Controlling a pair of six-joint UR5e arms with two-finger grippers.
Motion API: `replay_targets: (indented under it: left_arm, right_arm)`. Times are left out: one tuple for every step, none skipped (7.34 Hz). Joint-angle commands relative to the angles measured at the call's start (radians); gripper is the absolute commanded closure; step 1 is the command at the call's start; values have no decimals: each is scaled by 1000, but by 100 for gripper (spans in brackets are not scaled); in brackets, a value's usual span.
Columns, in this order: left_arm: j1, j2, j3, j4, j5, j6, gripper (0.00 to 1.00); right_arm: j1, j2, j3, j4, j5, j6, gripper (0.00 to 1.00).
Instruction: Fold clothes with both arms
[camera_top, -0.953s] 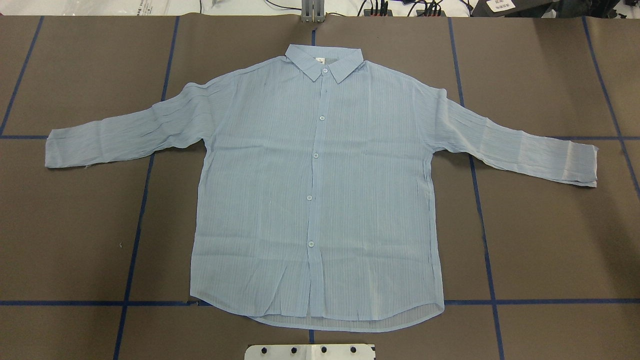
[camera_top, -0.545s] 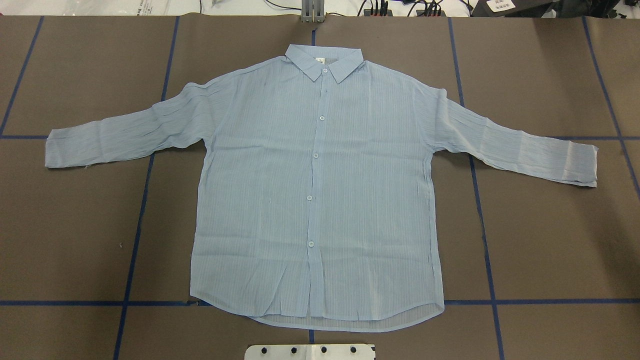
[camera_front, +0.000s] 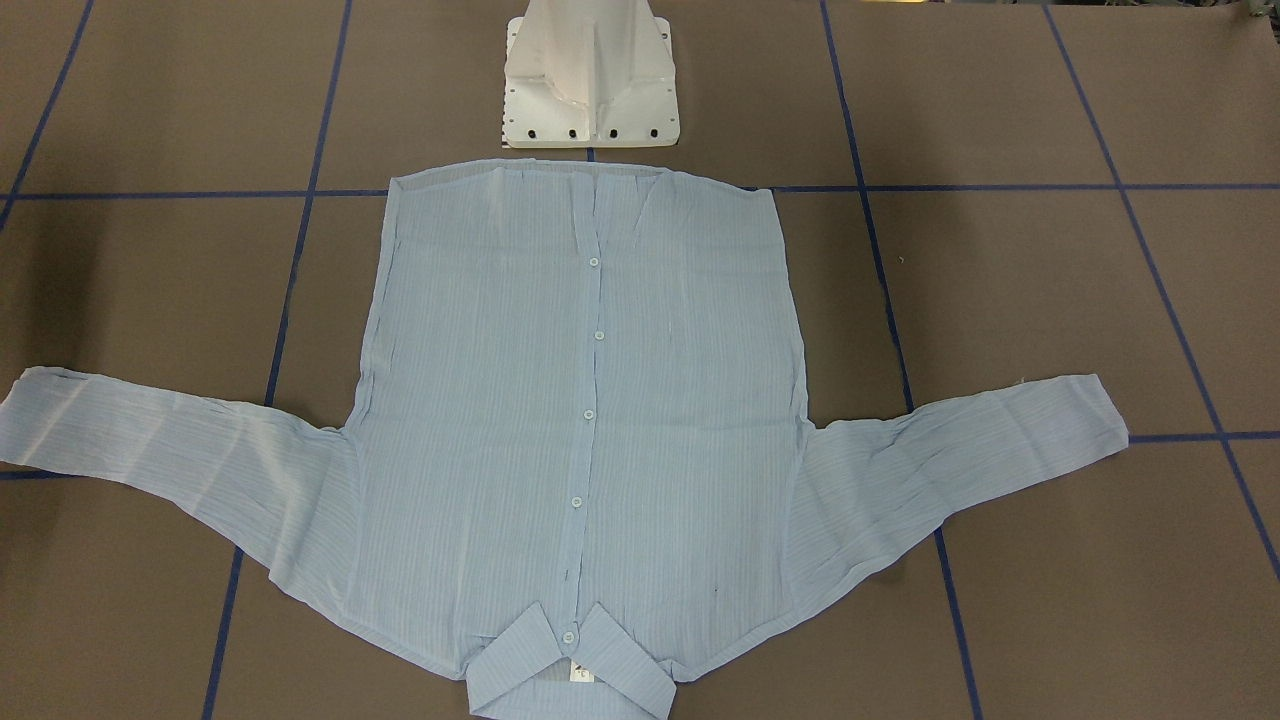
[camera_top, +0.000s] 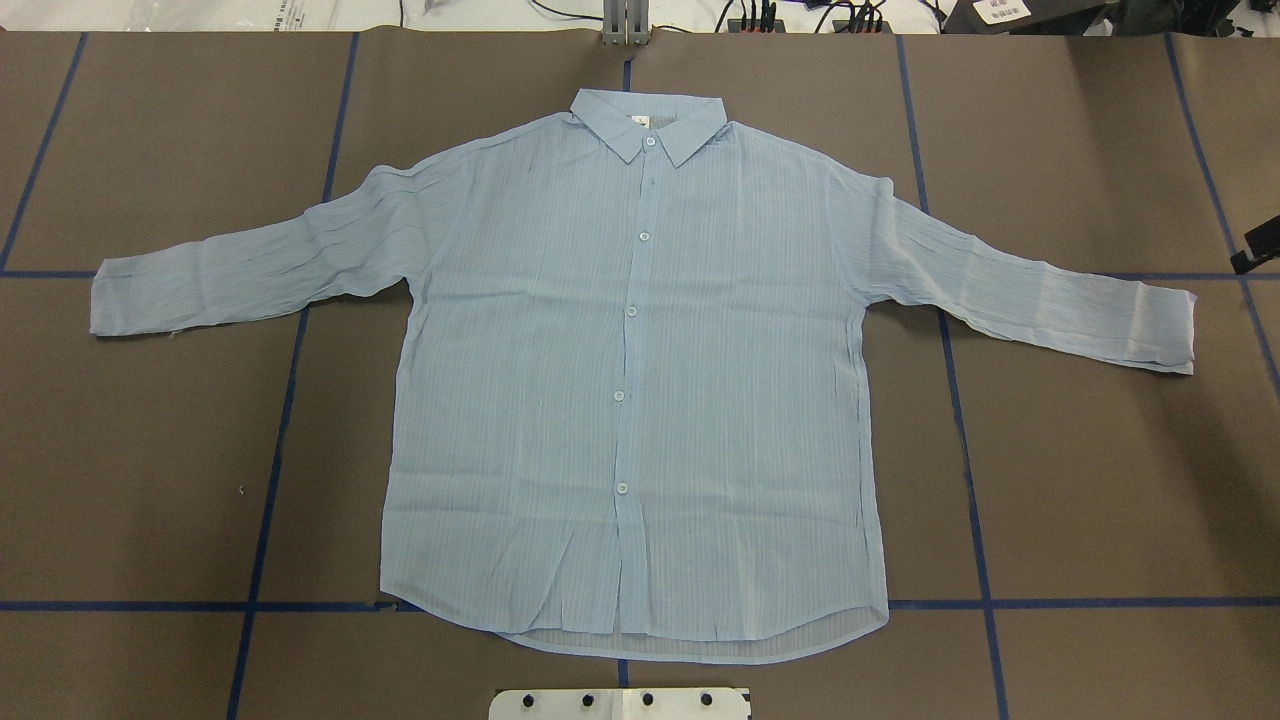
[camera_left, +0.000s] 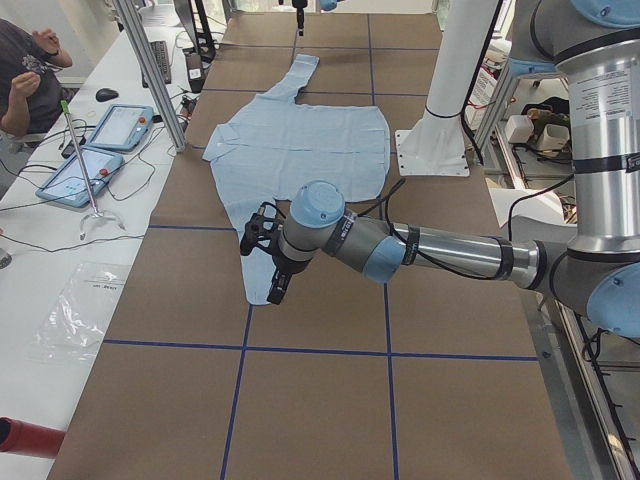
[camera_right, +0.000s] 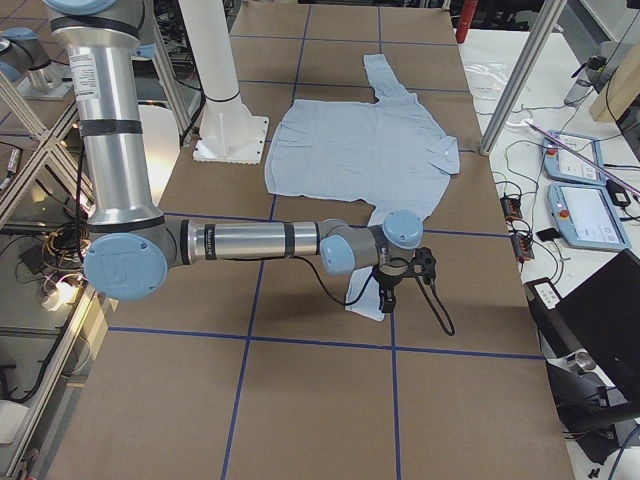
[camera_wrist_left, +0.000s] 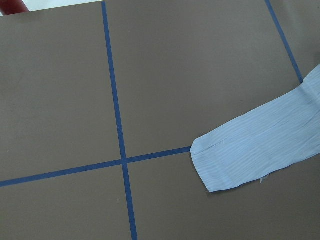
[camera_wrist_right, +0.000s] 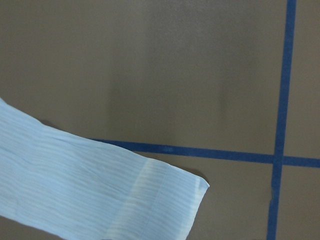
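Overhead exterior shows the light blue striped shirt spread flat and face up in the middle of the brown surface. It is buttoned. The collar lies at the far edge from the robot and the hem lies just in front of the white pedestal. Both sleeves are stretched outward, so nothing is folded yet.

From the side views, the left claw hangs over the left-side cuff and the right claw hangs over the right-side cuff. Only a dark sliver of the right one reaches the overhead picture's edge. Each claw's fingers stand apart, and they do not touch the cloth. Neither wrist camera shows its own fingers.

The fabric looks thin, and the sleeves are finely crinkled. I judge it very light and limp: it will drape from any pinch point, slide easily on the paper covering and wrinkle if dragged. The doubled edge of each cuff looks like the firmest place to pinch. A grip there should gather both layers at the very end of the sleeve, so it can be lifted and laid across the body. A shallow pinch risks catching only the top layer.
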Motion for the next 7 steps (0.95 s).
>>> replay_targets:
  left_arm:
    - [2, 2, 6, 5, -2, -1, 0]
    - [2, 0, 7, -2, -11, -59, 0]
    - [2, -1, 6, -8, -22, -78, 0]
    - [2, -2, 7, -9, -21, -76, 0]
    - [2, -2, 6, -9, -21, -78, 0]
    - [2, -2, 6, -10, -22, -76, 0]
    - [2, -2, 6, -9, -22, -76, 0]
  right_arm:
    - [-40, 53, -194, 206, -2, 83, 7]
    - [-48, 64, -209, 207, -2, 87, 7]
    - [-49, 64, -223, 207, -2, 87, 7]
    - [-51, 64, -233, 205, -2, 89, 8]
    - [-54, 64, -252, 208, 0, 89, 10]
    - [-54, 64, -253, 207, -2, 89, 11]
    - [-62, 64, -253, 207, -2, 89, 13]
